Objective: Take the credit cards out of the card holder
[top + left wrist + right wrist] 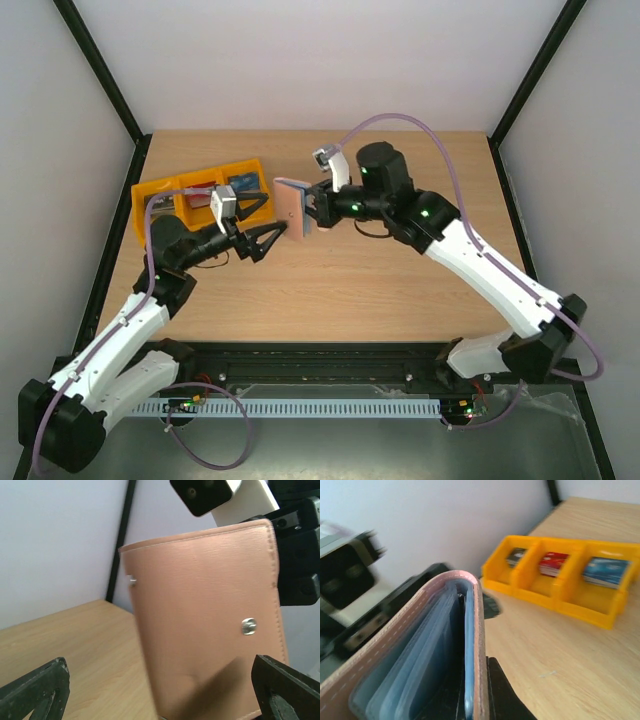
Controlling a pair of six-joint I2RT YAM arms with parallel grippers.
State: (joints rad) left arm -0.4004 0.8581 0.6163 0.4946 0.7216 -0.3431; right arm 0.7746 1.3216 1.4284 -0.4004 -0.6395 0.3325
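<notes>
My right gripper point(312, 212) is shut on the card holder point(293, 207) and holds it upright above the table. In the right wrist view the holder point(420, 645) is open, with pale blue pockets inside a pinkish-brown rim; the right gripper point(475, 700) pinches one cover. No card shows in the pockets. My left gripper point(272, 237) is open and empty, just left of the holder. In the left wrist view the holder's tan back point(200, 630) fills the space between the spread left gripper point(160, 695) jaws. A dark card point(516, 556), a red card point(553, 563) and a blue card point(605, 571) lie in the tray.
A yellow three-compartment tray point(150, 190) stands at the back left of the table, behind the left arm; it also shows in the right wrist view point(555, 597). Black frame posts and pale walls enclose the table.
</notes>
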